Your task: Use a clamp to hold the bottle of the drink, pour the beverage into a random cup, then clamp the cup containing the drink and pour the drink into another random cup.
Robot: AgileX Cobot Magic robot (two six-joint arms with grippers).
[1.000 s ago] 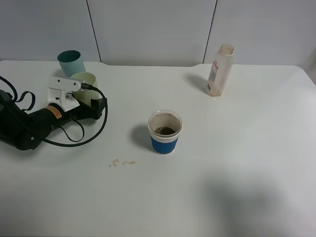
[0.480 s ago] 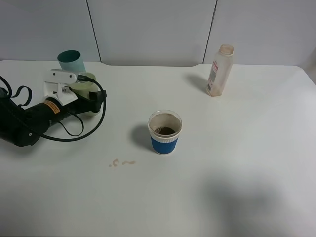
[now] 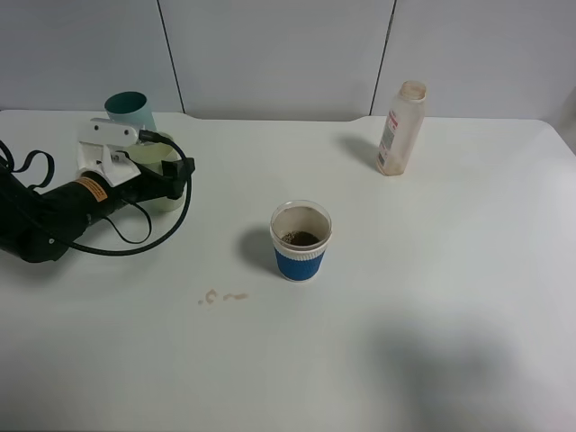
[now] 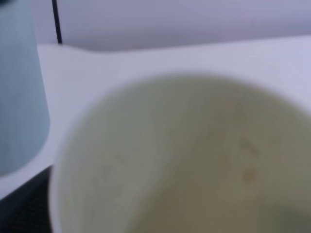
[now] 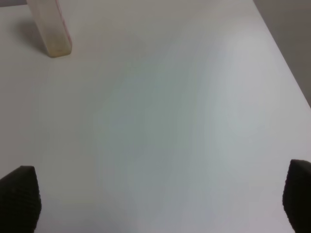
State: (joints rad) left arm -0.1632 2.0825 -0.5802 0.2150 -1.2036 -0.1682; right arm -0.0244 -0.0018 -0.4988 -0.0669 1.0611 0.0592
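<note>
The drink bottle (image 3: 400,128) stands upright at the back right, and its base shows in the right wrist view (image 5: 49,29). A blue-sleeved paper cup (image 3: 301,239) holding dark drink stands mid-table. A pale green cup (image 3: 160,175) and a teal cup (image 3: 128,110) stand at the back left. My left gripper (image 3: 175,180) reaches around the pale green cup, jaws apart. That cup (image 4: 184,160) fills the left wrist view, blurred, with brown spots inside, and the teal cup (image 4: 19,97) is beside it. My right gripper (image 5: 160,199) is open and empty over bare table.
A small brown spill (image 3: 221,295) lies on the white table (image 3: 450,270) in front of the left arm. The left arm's cable (image 3: 135,243) loops over the table. The right arm is outside the exterior view.
My left gripper has risen a little, its fingers still around the pale green cup. The bottle and the blue-sleeved cup have not moved.
</note>
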